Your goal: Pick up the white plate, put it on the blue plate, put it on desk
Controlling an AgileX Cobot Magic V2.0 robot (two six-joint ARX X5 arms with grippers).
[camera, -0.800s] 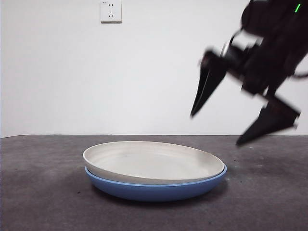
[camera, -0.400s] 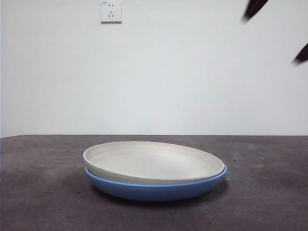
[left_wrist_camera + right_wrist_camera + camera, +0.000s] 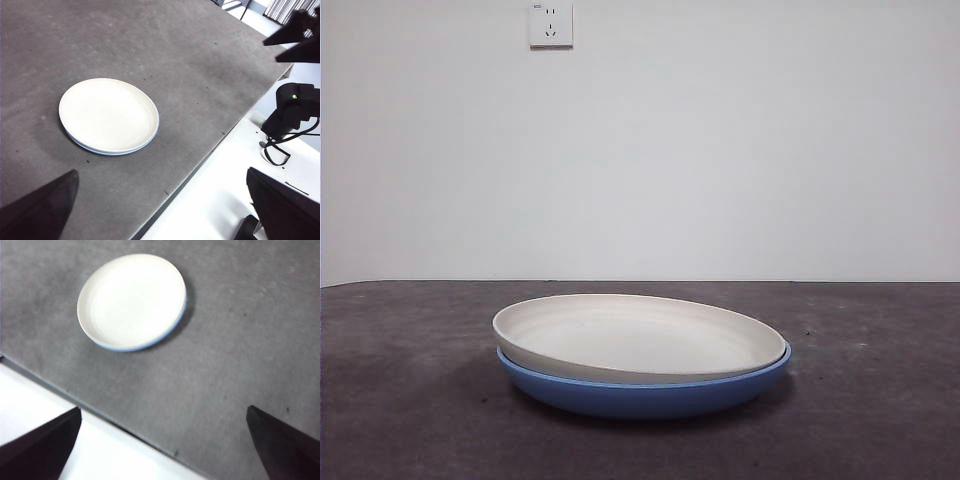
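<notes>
Cream white plate (image 3: 638,340) nested in blue plate (image 3: 645,392), centred on dark grey speckled desk (image 3: 400,420); blue visible only as a thin rim from above. Left gripper (image 3: 160,210) and right gripper (image 3: 162,447) raised well clear, jaws spread, empty, tips cropped. White wall, socket (image 3: 550,23).

white wall (image 3: 720,150), wall socket (image 3: 550,23)

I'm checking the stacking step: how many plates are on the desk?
2: the white plate sits nested on the blue plate, which rests on the desk. Nothing suggests a third underneath.
</notes>
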